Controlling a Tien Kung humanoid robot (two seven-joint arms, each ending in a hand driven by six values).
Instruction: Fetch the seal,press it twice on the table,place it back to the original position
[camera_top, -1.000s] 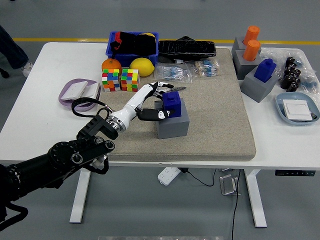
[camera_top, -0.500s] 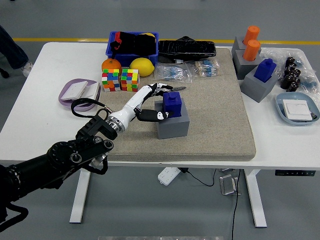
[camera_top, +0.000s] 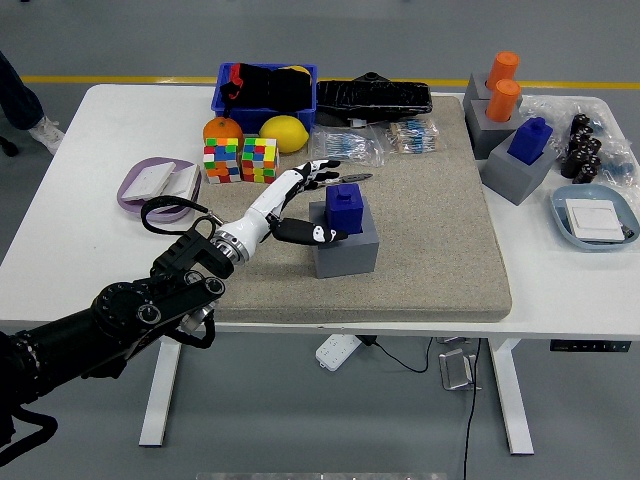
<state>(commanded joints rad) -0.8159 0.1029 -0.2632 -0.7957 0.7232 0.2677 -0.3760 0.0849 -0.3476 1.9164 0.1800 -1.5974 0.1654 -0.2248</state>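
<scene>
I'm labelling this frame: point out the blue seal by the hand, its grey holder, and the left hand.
blue seal (camera_top: 346, 208), head view, front face.
grey holder (camera_top: 346, 251), head view, front wall.
left hand (camera_top: 302, 198), head view, middle.

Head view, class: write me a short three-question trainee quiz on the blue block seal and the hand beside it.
1. True or false: the blue block seal stands in the grey square holder.
2. Which robot hand is next to it? A left hand B right hand
3. Fill in: the holder rests on the beige ___.

Key: 1 true. 2 A; its fingers are spread around the seal, not clearly gripping. 3 mat.
</scene>
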